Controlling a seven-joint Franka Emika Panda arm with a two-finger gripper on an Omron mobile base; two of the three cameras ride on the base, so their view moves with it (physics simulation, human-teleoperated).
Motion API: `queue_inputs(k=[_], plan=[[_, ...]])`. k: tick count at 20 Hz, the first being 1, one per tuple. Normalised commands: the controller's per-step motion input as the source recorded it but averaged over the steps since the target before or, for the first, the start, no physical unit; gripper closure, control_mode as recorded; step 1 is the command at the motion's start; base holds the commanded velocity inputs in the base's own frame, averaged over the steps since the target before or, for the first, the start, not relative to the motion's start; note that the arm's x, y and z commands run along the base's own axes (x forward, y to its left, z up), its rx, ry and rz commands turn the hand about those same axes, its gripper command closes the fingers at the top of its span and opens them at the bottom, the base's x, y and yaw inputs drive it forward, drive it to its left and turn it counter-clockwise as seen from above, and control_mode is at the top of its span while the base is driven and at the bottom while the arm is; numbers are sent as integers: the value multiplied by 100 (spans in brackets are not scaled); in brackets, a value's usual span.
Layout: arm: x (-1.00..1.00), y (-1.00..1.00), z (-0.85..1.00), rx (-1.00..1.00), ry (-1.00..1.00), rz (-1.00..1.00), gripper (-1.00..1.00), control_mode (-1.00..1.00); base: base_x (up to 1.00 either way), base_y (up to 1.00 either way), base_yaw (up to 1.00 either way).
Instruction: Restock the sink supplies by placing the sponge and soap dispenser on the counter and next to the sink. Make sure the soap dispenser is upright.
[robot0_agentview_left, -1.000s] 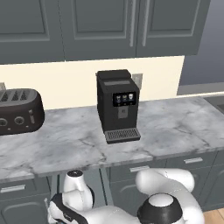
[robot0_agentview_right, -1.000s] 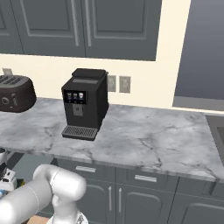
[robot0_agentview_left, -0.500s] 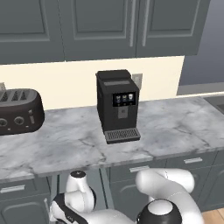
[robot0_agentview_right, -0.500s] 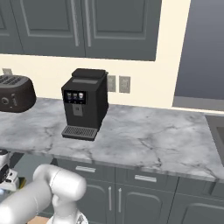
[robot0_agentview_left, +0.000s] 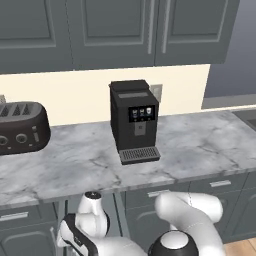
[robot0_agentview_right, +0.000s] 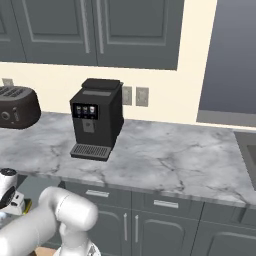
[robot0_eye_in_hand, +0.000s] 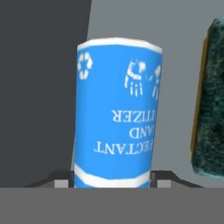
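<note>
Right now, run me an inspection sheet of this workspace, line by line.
Surface: marble counter, bare around the appliances; sink corner at its right end.
Job's things: soap dispenser close before the hand camera, label reading upside down; sponge beside it, apart.
Clutter: coffee machine and toaster on the counter.
Grippers: gripper low, its jaws either side of the dispenser; grip cannot be told.
Cables: nothing seen.
Surroundings: dark cabinets, wall outlets.

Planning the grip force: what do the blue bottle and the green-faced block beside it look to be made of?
Soap dispenser: likely smooth plastic, judging by its even blue body with crisp white print. Sponge: rough, mottled dark green scrubbing face on a yellow edge, probably soft foam beneath.
</note>
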Motion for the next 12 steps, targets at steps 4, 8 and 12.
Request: queue_inputs(k=[4, 8, 12], plan=[[-62, 0, -15, 0, -2, 0, 100, -100, 0, 0, 0], [-76, -6, 52, 0, -13, -2, 100, -100, 0, 0, 0], [-52, -39, 100, 0, -13, -9, 100, -100, 0, 0, 0]])
